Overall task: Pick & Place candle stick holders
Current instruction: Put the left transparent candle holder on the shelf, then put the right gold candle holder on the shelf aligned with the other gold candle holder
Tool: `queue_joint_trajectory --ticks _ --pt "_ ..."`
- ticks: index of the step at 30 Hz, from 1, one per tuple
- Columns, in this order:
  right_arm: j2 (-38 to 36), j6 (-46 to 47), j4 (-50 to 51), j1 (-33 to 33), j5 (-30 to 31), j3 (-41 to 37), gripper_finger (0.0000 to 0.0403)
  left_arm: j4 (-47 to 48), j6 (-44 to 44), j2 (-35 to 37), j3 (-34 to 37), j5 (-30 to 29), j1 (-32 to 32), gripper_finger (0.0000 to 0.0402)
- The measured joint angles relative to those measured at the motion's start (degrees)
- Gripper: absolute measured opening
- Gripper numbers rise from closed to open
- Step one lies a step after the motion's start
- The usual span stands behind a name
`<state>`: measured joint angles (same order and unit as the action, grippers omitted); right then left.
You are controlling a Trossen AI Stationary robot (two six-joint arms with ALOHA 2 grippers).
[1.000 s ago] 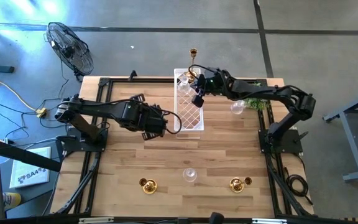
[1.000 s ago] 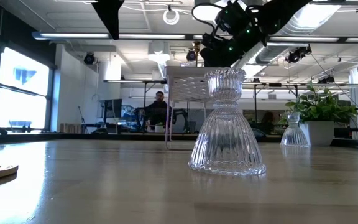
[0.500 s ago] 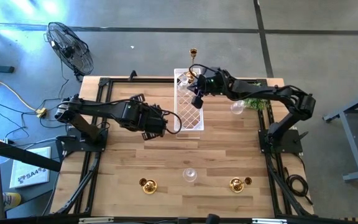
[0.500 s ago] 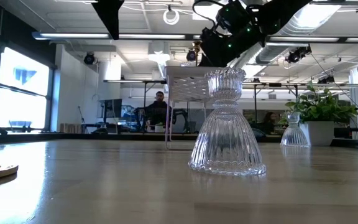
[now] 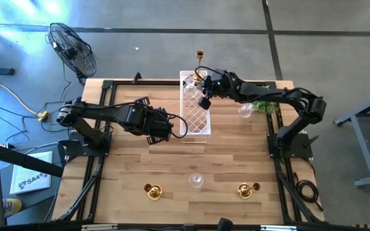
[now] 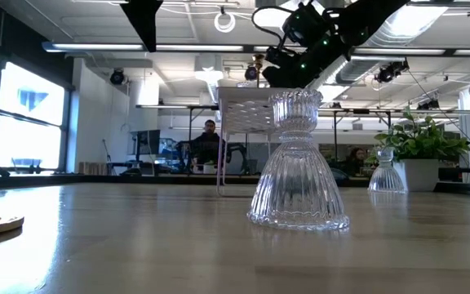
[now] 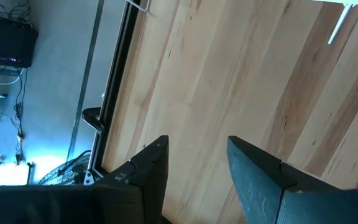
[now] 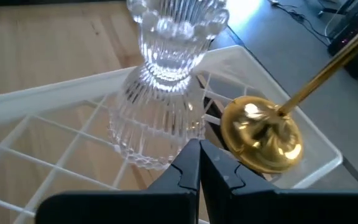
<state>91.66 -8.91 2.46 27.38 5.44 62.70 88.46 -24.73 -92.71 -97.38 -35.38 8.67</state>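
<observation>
White lattice tray (image 5: pixel 196 108) mid-table, landmark. Left gripper (image 7: pixel 194 165) just beside tray's left edge, fingers spread, nothing between them. Right gripper (image 8: pixel 199 163) over tray's far end, fingers pressed together, empty. Inside tray's far end: tall gold holder (image 8: pixel 263 134), clear glass holder (image 8: pixel 160 93) beside it, close. Three more holders well apart from tray, near front edge: gold (image 5: pixel 151 190), glass (image 5: pixel 196 180), gold (image 5: pixel 245 189). Another glass holder (image 5: pixel 245 111) right of tray.

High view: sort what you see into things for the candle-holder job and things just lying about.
For the job:
- tall gold holder in the white tray
- glass holder in the tray
- two squat gold holders
- glass holder at the front
- glass holder by the plant

Lying about:
- green plant
- fan on the floor
</observation>
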Motion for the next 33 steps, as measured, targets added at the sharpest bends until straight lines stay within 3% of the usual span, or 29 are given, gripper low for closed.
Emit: queue_joint_trajectory --ticks 4,16,20,27,33 --pt "2.4 0.0 -0.4 0.0 -3.0 0.4 0.0 0.0 0.0 0.0 0.0 0.0 0.0 0.0156" --pt "4.8 -0.4 2.8 -1.3 -0.9 5.6 0.0 0.1 0.0 0.0 0.0 0.1 0.0 0.0156" --pt "4.2 -0.5 6.0 -2.1 3.0 6.8 0.0 0.1 0.5 0.0 0.0 0.1 0.0 0.0156" --pt "4.0 -1.8 16.0 -4.7 15.4 11.0 0.0 0.2 0.4 0.0 0.0 0.4 0.0 0.0156" --pt "0.2 -1.6 25.9 -9.1 17.4 15.3 0.0 0.2 0.4 0.0 0.0 3.1 0.0 0.0156"
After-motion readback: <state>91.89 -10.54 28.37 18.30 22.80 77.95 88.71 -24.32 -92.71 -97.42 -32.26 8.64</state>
